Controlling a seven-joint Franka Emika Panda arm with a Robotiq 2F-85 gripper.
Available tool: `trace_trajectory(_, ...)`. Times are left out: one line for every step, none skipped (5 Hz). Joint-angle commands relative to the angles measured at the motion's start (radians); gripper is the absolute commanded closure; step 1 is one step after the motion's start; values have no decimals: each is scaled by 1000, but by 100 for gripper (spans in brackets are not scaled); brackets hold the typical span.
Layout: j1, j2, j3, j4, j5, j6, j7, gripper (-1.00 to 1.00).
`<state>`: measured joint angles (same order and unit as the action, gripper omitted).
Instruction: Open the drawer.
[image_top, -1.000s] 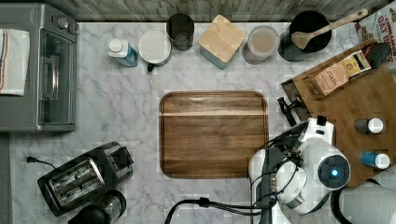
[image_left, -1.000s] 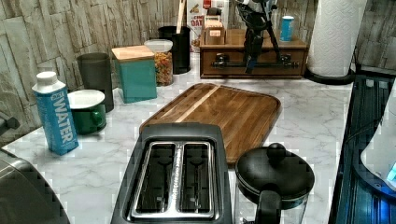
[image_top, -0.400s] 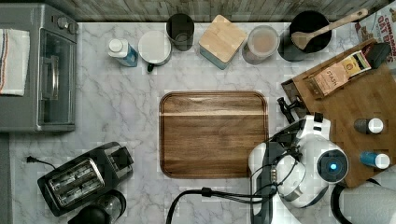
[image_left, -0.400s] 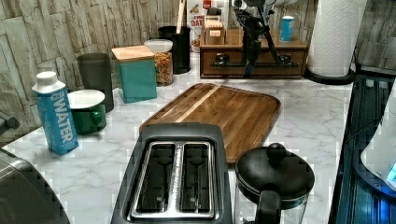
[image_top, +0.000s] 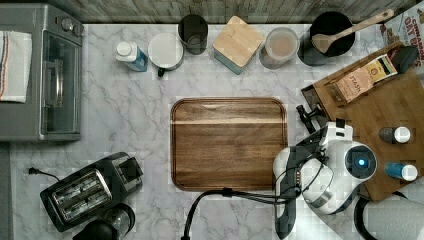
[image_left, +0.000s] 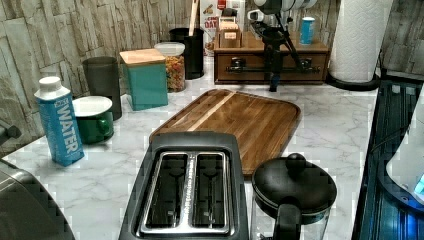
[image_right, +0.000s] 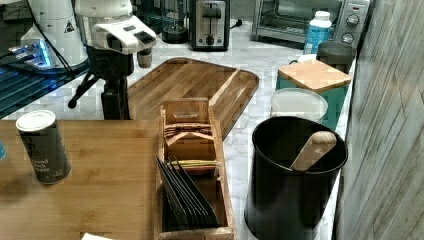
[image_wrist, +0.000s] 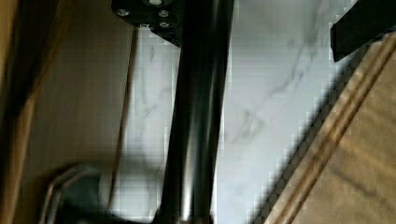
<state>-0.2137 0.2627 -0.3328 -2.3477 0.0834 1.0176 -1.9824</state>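
Where the white robot arm (image_top: 345, 165) leans over the lower right of the top view, its black gripper (image_left: 272, 80) hangs straight down in front of the wide, shallow brown wooden drawer (image_left: 250, 61). The drawer sits in a low wooden case at the upper middle of the left view, on the white marble counter (image_top: 125, 130). Its front looks level with the case. The long black metal bar handle (image_left: 240, 68) runs across that front.

From the wrist view the handle is a dark bar running the height of the frame. One black fingertip (image_wrist: 144, 11) lies close against it. The other fingertip (image_wrist: 364, 28) stands well apart, over the marble. The jaws are therefore spread, with the bar between them and not pinched.

A dark walnut cutting board with rounded corners (image_top: 228, 142) lies flat in the middle of the top view, near the gripper and apart from it. In the left view a white paper towel roll (image_left: 357, 40) stands just to the right of the drawer's case.
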Motion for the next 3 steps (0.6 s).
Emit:
trace_trajectory(36,-179,22,-84,-21,-151,101,-100)
trace_trajectory(65,-217,56,-142,6,-148,136,-100)
trace_trajectory(92,-226,97,-154,50,-223,155,-100)
